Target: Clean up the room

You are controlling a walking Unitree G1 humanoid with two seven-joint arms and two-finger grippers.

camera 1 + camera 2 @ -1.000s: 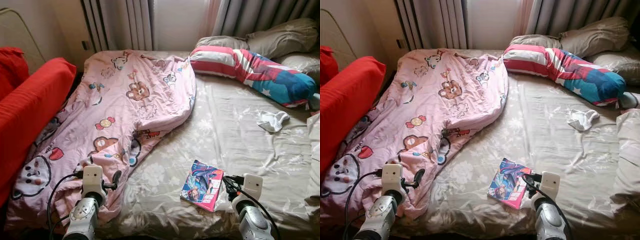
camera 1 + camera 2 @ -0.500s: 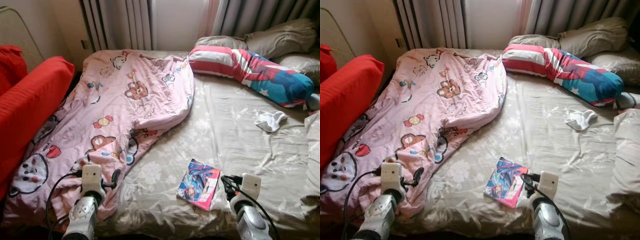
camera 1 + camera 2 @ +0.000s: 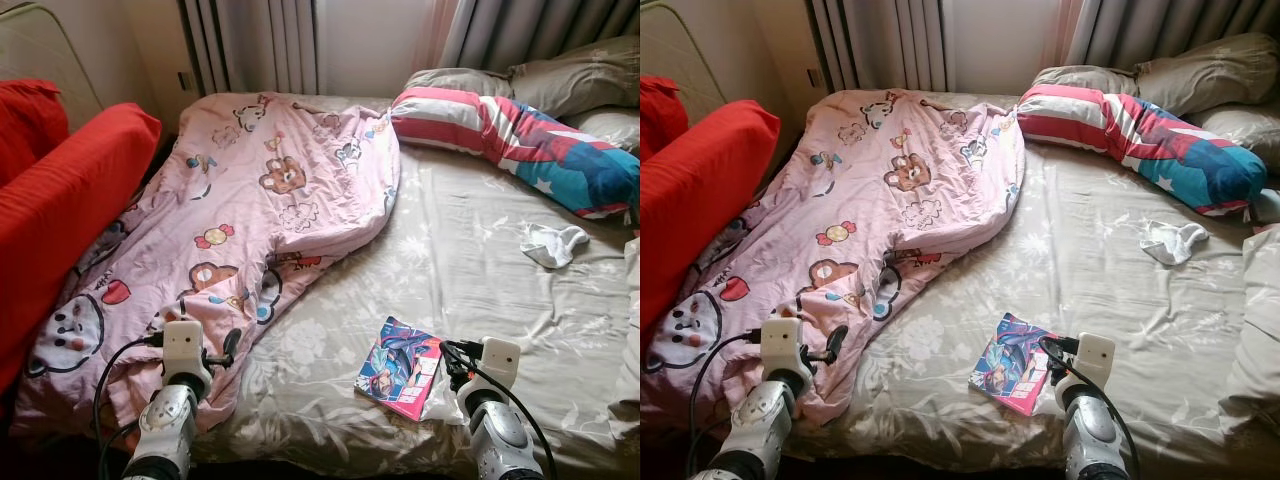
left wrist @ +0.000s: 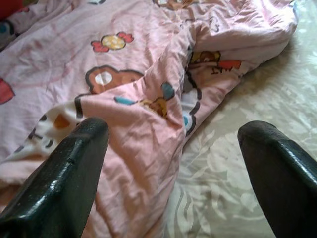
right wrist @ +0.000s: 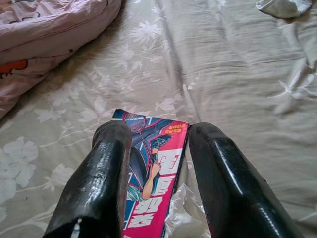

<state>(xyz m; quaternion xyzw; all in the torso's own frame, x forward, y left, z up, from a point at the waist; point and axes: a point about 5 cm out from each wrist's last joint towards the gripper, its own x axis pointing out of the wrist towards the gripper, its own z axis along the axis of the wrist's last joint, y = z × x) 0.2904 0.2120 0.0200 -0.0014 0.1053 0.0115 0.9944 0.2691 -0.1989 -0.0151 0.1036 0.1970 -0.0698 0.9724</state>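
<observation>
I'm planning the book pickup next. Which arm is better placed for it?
Right. The right gripper is open and hovers directly over the book near the bed's front edge. The left gripper, also open, is over the pink quilt, well to the book's left.

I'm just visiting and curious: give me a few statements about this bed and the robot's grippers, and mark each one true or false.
1. A comic book lies on the beige floral sheet. True.
2. The pink cartoon quilt covers the bed's right side. False: it lies on the left side.
3. The right gripper points at the comic book, fingers apart. True.
4. The left gripper clamps the quilt. False: it is open above the quilt's edge.
5. A white sock lies on the red cushion. False: it lies on the sheet, near the striped pillow.
</observation>
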